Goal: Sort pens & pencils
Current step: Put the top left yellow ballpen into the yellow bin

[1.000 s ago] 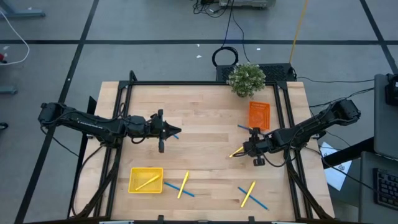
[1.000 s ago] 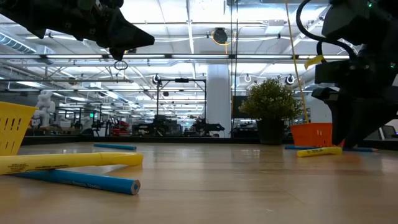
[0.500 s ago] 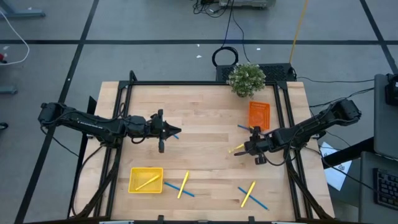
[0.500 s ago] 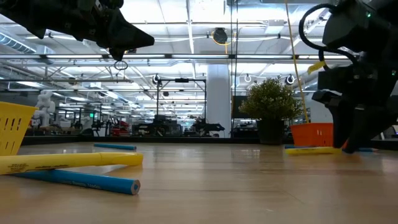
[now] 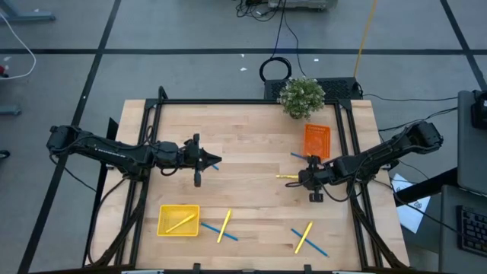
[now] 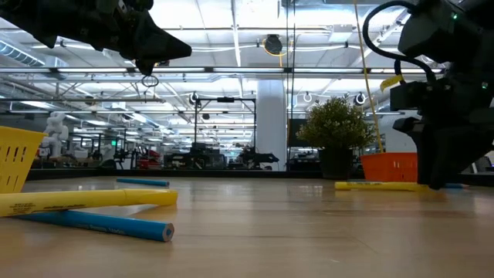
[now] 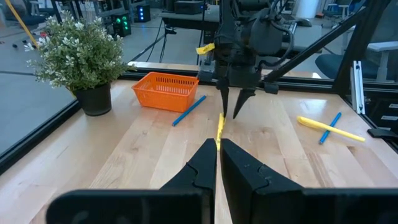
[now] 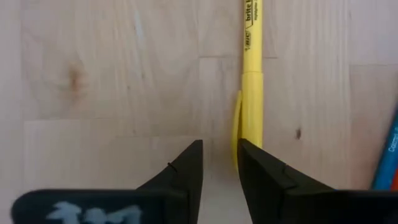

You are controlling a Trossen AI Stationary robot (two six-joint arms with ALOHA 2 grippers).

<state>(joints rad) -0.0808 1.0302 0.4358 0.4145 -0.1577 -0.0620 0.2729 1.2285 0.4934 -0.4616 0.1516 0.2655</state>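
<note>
**A:** At the tips of the right gripper, what do you see?

**B:** A narrow gap with nothing in it. The yellow pen lies flat on the table, just outside one finger and running parallel to it. It is beside the fingers, not between them.

**A:** So closing now would miss?

**B:** I think so; the finger would only nudge it. I'd open wider, shift sideways until the barrel sits in the middle of the gap, and come down low before closing. Its clip faces the gap, so grip the plain barrel.

**A:** Anything close by?

**B:** A blue pen near the other side of the yellow one. Keep the outer finger from dragging it.

**A:** And where does the pen go?

**B:** Probably the yellow tray, well away on the left side and already holding one yellow stick. The orange tray is nearer.

**A:** The left gripper?

**B:** Closed, empty, hovering mid-table.
</note>
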